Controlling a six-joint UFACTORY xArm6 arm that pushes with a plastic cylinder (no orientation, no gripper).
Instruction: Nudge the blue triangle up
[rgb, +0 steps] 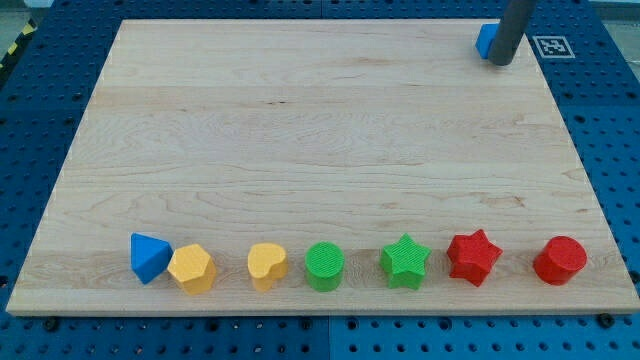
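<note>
The blue triangle (148, 257) lies at the view's bottom left of the wooden board (320, 150), touching a yellow hexagon (191, 268) on its right. My tip (500, 60) is at the view's top right, far from the triangle. It stands against the right side of a blue block (485, 41), whose shape is partly hidden by the rod.
Along the view's bottom, to the right of the hexagon, a row holds a yellow heart (267, 266), a green cylinder (324, 266), a green star (405, 261), a red star (472, 257) and a red cylinder (559, 261). A printed marker (551, 45) sits off the board's top right corner.
</note>
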